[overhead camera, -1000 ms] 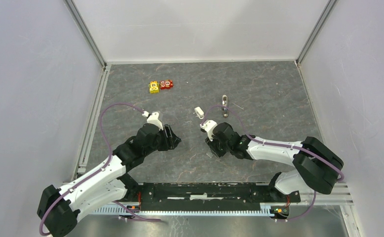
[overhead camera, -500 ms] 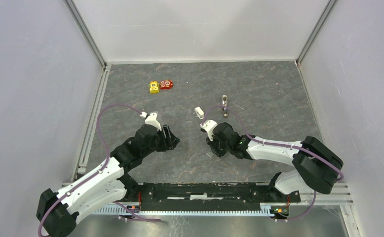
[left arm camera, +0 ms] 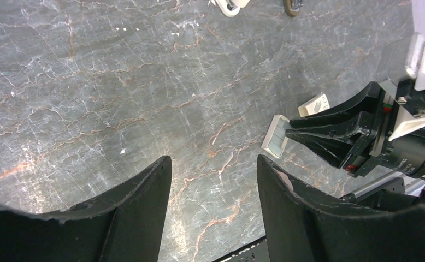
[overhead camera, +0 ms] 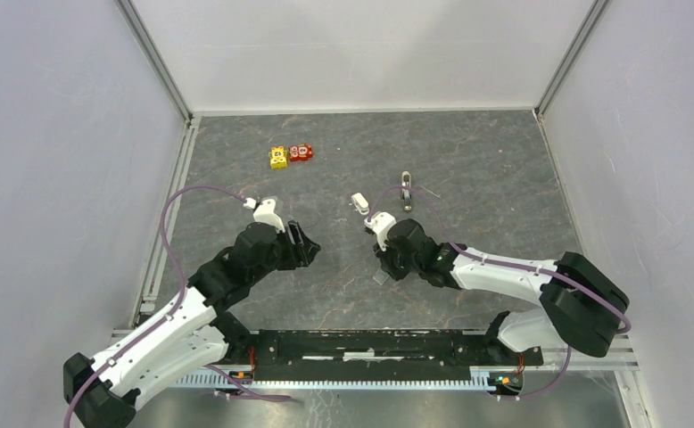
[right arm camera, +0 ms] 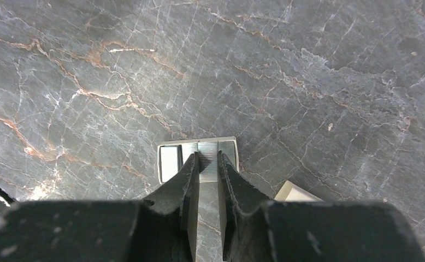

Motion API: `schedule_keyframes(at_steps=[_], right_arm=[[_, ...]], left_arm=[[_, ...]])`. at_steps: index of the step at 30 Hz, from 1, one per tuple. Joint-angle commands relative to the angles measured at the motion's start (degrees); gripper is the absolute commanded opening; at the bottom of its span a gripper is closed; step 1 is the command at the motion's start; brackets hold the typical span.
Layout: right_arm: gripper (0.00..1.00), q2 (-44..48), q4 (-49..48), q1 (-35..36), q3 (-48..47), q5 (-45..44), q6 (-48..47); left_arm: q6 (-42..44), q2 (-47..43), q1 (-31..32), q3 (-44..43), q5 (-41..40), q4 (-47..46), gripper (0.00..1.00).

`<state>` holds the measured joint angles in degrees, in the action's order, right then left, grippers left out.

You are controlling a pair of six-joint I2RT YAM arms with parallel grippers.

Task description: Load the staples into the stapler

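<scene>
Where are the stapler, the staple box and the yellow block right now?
stapler (overhead camera: pixel 359 202): top external view, its cream body.
staple box (right arm camera: pixel 169 157): right wrist view, its left compartment.
yellow block (overhead camera: pixel 278 159): top external view, its top face.

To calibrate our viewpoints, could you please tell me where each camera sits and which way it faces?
Top external: above and behind the arms, looking down on the dark grey marbled table; both arms, the left gripper and the right gripper show.
Left wrist: on the left arm, facing down and toward the right arm; its own open black fingers show.
Right wrist: facing straight down; its fingers, closed on a silvery metal staple strip.
Shared: both wrist views show that strip.
</scene>
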<state>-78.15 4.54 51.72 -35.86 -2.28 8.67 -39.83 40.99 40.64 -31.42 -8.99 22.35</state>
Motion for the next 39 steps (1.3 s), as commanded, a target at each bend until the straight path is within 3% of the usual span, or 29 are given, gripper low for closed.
schedule_keyframes(at_steps=[1, 6, 9, 19, 28, 39], right_arm=[[0.20, 2.3, -0.2, 0.0, -3.4, -2.1, 0.8], [0.20, 2.5, 0.7, -2.1, -5.7, -5.3, 1.7], [0.20, 1.8, 0.3, -5.0, -7.5, -6.3, 2.4], [0.21, -6.5, -1.7, -13.5, -15.0, -10.1, 3.4], [0.21, -14.7, -3.3, -17.4, -20.3, -14.4, 7.7], [0.22, -16.8, -8.3, -20.3, -19.2, -15.6, 12.0]], left_arm=[[3.4, -1.6, 0.2, -4.8, -2.4, 2.9, 0.66], [8.3, -2.5, 0.2, -8.9, -3.2, 7.1, 0.74], [11.4, -2.7, 0.2, -11.8, -3.8, 10.6, 0.99], [20.5, -5.8, 0.2, -14.2, -7.6, 15.6, 1.00], [21.7, -7.5, 0.3, -12.2, -7.1, 14.6, 1.00], [22.6, -7.6, 0.2, -12.0, -8.1, 14.4, 1.00]])
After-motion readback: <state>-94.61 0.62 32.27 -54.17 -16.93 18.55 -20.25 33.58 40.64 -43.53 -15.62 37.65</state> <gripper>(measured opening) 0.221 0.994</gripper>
